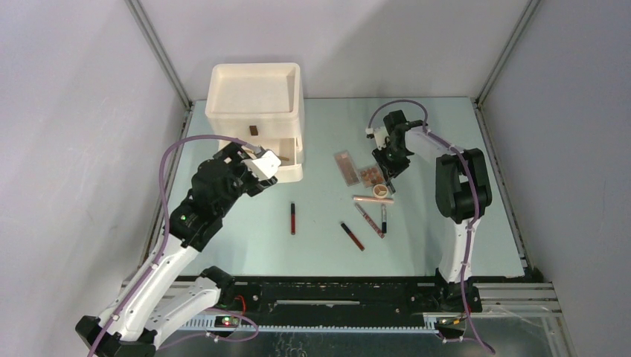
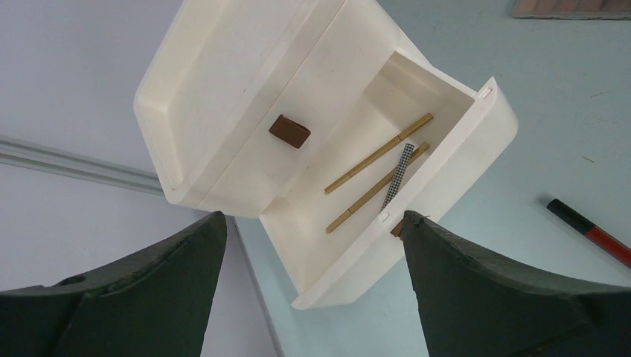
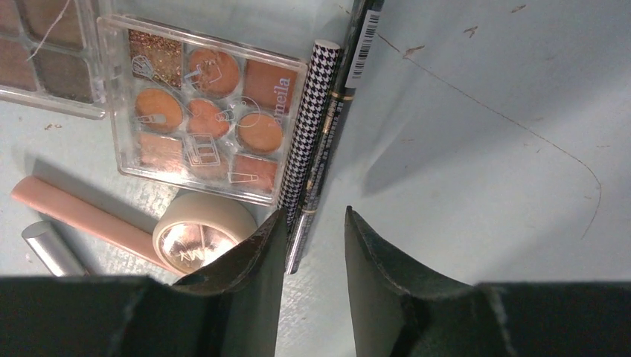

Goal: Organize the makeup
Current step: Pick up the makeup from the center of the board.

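Note:
The makeup lies mid-table: two palettes (image 1: 344,167) (image 1: 370,175), a round compact (image 1: 380,190), a peach tube (image 1: 372,199) and dark-red/black tubes (image 1: 292,218) (image 1: 352,235). My right gripper (image 1: 387,169) hangs low over this group. In the right wrist view it (image 3: 315,214) is open by a narrow gap, with the end of a dark pencil (image 3: 332,111) between the fingers, beside a houndstooth pencil (image 3: 309,126), a palette (image 3: 205,111) and the compact (image 3: 201,234). My left gripper (image 1: 266,165) (image 2: 312,217) is wide open and empty at the pulled-out drawer (image 2: 446,141), which holds two gold pencils (image 2: 379,152) and a houndstooth one.
The cream two-drawer box (image 1: 253,111) stands at the back left, its lowest drawer open toward the table. A brown handle (image 2: 289,131) sits on a shut drawer. More slim tubes (image 1: 370,220) (image 1: 384,218) lie in front of the palettes. Walls enclose the table.

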You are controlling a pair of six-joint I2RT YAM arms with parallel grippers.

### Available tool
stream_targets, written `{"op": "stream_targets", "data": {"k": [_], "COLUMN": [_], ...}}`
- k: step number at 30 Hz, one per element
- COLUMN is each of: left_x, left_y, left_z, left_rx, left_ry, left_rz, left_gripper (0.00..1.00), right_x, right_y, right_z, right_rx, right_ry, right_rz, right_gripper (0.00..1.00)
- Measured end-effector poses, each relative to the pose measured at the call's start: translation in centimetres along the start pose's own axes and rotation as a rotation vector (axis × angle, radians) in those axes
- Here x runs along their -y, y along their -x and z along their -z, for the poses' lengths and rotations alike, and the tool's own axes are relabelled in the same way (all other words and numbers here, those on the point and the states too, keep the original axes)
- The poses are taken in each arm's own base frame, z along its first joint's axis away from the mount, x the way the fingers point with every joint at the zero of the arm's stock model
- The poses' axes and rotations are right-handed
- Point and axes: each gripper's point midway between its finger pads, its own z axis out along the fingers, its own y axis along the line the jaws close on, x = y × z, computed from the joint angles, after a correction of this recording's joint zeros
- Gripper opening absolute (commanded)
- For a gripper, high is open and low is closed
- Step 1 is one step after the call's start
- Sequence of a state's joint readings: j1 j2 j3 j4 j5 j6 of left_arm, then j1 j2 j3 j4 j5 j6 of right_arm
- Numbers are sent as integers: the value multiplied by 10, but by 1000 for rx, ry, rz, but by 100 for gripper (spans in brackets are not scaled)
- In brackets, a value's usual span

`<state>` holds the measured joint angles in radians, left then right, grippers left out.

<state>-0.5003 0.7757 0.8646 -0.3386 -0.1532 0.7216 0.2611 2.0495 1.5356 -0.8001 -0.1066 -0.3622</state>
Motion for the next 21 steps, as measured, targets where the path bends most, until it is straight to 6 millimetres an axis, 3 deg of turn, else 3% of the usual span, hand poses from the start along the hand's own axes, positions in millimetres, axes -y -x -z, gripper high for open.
{"op": "stream_targets", "data": {"k": [21], "left_x": [0], "left_y": [0], "left_z": [0], "left_rx": [1], "left_ry": [-1], "left_rz": [7], "left_gripper": [93], "right_x": [20], "right_y": [-15], "right_z": [-2], "right_rx": [-23], "right_ry": [30], "right_rz": [-64], "right_gripper": [30]}}
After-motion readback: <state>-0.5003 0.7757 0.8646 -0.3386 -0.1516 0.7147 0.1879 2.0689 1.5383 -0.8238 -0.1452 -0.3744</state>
